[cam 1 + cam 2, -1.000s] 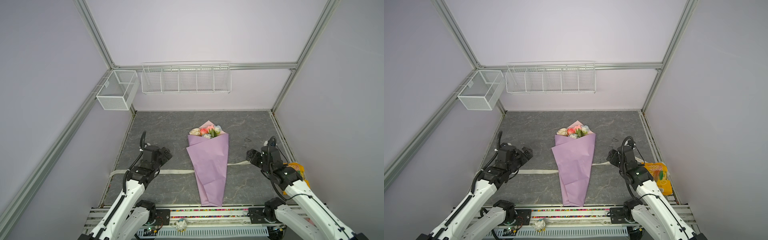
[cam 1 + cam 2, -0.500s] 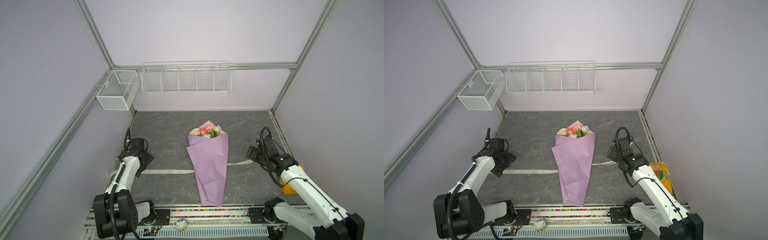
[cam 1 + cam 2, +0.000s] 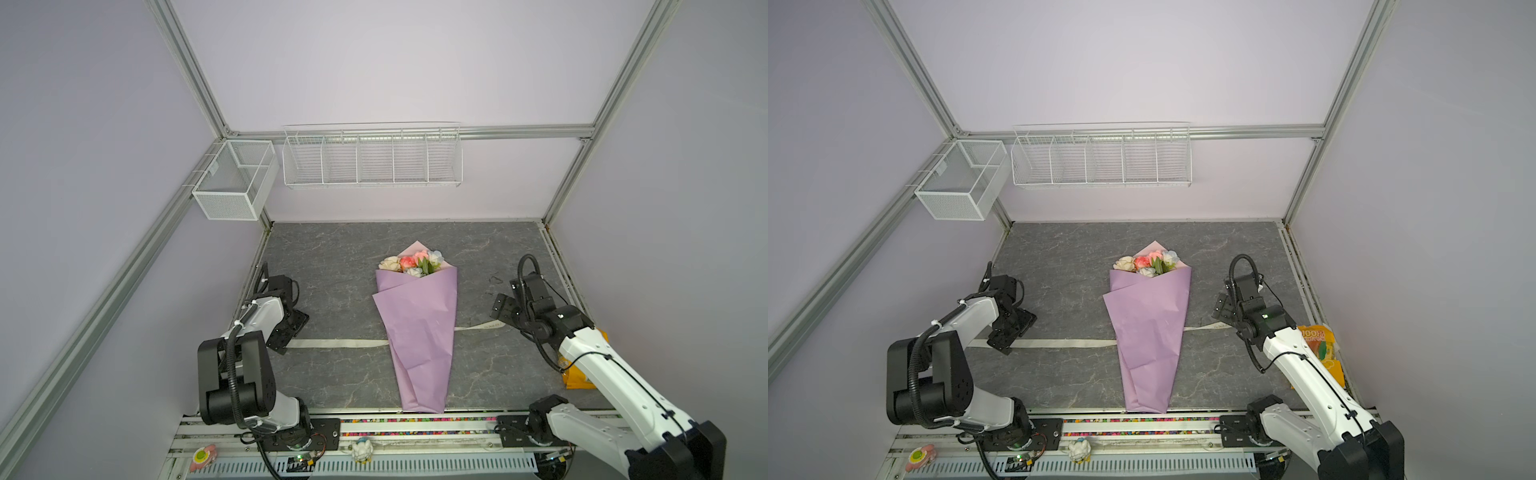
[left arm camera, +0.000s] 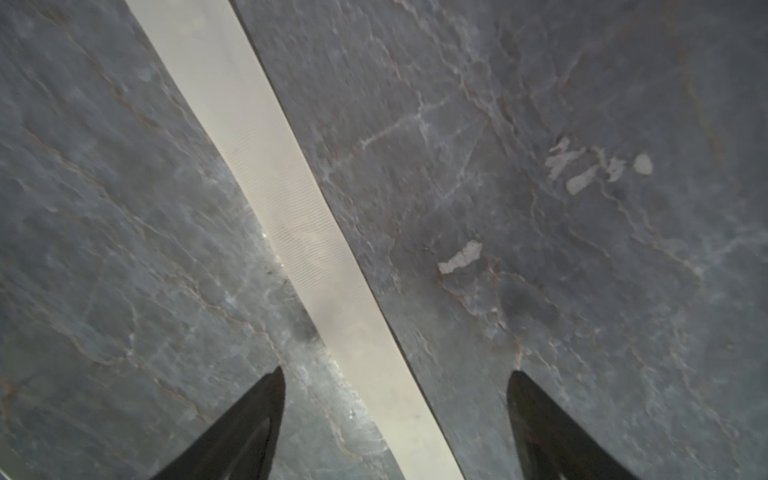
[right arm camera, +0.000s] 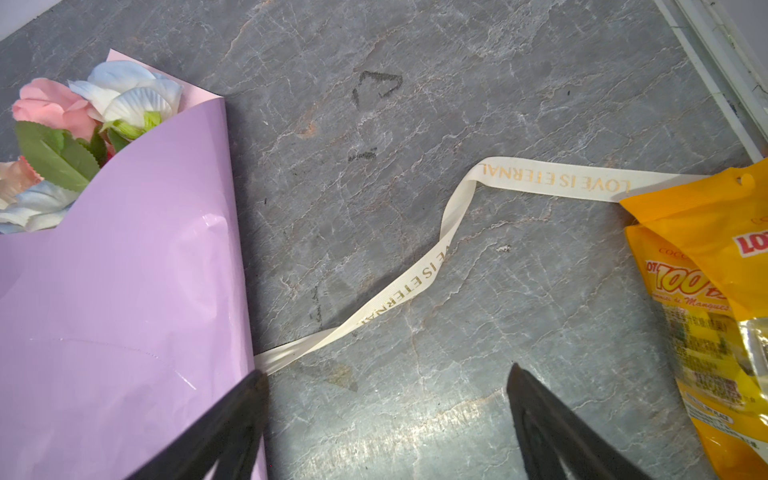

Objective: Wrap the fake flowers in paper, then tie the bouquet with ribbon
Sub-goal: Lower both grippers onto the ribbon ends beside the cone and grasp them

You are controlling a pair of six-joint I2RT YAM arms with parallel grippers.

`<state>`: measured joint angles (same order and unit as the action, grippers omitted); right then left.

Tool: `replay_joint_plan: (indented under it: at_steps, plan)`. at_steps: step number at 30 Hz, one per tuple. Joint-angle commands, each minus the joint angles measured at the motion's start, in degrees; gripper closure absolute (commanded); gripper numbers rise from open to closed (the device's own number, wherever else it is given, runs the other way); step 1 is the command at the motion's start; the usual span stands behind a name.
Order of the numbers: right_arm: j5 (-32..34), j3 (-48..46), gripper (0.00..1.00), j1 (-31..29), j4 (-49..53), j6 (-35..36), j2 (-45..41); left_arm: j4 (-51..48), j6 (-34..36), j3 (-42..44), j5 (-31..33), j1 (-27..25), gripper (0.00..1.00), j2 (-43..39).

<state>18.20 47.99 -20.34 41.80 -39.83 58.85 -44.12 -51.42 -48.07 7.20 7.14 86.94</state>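
Observation:
The bouquet of fake flowers (image 3: pixel 415 332) (image 3: pixel 1149 328) lies mid-table in lilac paper, with its blooms pointing to the back wall. A cream printed ribbon (image 3: pixel 336 343) (image 3: pixel 1059 343) runs under it and out to both sides. My left gripper (image 3: pixel 287 336) (image 3: pixel 1012 332) is open and low over the ribbon's left stretch. In the left wrist view the ribbon (image 4: pixel 299 232) lies flat between the two fingers of that gripper (image 4: pixel 395 374). My right gripper (image 3: pixel 500 309) (image 3: pixel 1221 309) (image 5: pixel 386 372) is open and empty, just right of the paper (image 5: pixel 124 270). The twisted ribbon (image 5: pixel 415 286) lies beyond its tips.
An orange snack bag (image 3: pixel 582 376) (image 3: pixel 1320 345) (image 5: pixel 706 291) lies at the table's right edge, on the ribbon's right end. Two white wire baskets (image 3: pixel 372 156) (image 3: pixel 235 183) hang on the back and left walls. A metal rail (image 3: pixel 415 419) runs along the front edge.
My left arm has folded back toward the left wall, and its gripper has come down over the ribbon's left stretch. My right gripper has shifted a little toward the back. The bouquet has not moved.

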Motion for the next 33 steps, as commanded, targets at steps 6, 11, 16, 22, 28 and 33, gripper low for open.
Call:
replay_joint_plan:
  at_steps: [6,11,16,22,28,33]
  plan:
    - [-0.4,-0.4,0.08,-0.3,0.3,-0.7,1.2,0.7,-1.0,-2.8,-0.8,0.5,0.18,7.3]
    - [-0.1,-0.5,0.08,-0.2,0.7,-0.7,2.3,1.8,-1.3,-2.6,-2.2,0.6,0.23,10.6]
    - [0.2,-0.5,0.09,-0.3,0.7,-0.9,3.2,3.1,-1.3,-1.1,-2.6,0.6,0.41,11.7]
    - [1.2,-0.1,0.09,-0.3,1.3,-0.9,4.6,2.8,0.3,-1.4,-2.6,0.7,0.55,9.9]
    - [3.3,0.3,0.1,-0.3,3.3,-1.3,5.4,3.5,2.1,-1.6,-4.5,0.7,0.82,9.3]
    - [4.9,0.4,0.11,-0.2,5.2,-1.7,4.8,3.4,3.3,-1.6,-5.4,0.6,1.0,6.3]
